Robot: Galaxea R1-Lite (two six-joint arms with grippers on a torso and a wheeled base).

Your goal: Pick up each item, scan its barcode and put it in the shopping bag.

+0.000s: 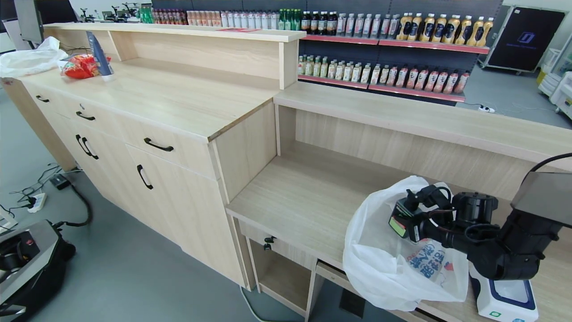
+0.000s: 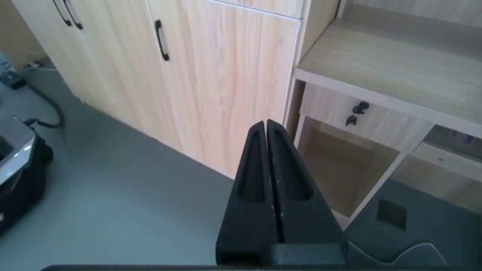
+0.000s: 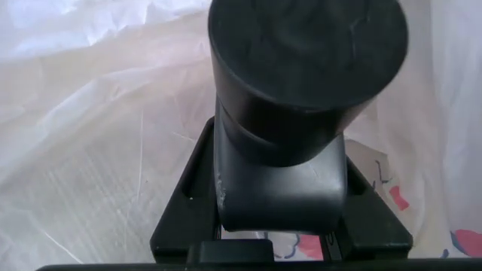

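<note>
- Holding a dark cylindrical item, the right gripper hangs over the mouth of the white shopping bag. The item looks clamped betw. the fingers, which it mostly hides.
- The bag slumps on the low counter at the near right, mouth open upward. That's prob. why the arm comes in from above: the item can drop straight in w/o snagging plastic.
- A white-and-blue scanner sits just right of the bag at the near edge, likely kept close so scan-to-bag is a short trip. Can't tell whether this item's barcode is done.
- Left gripper: fingers pressed together, nothing betw. them, pointing nearly level toward the cabinet doors. It looks parked out of the way.
- A red snack pack and a blue tube wait on the tall counter, far left, next to another white bag. They're well apart from the shopping bag, so prob. more trips to go.
- Risk: thin plastic may catch on the fingers at release.
</note>
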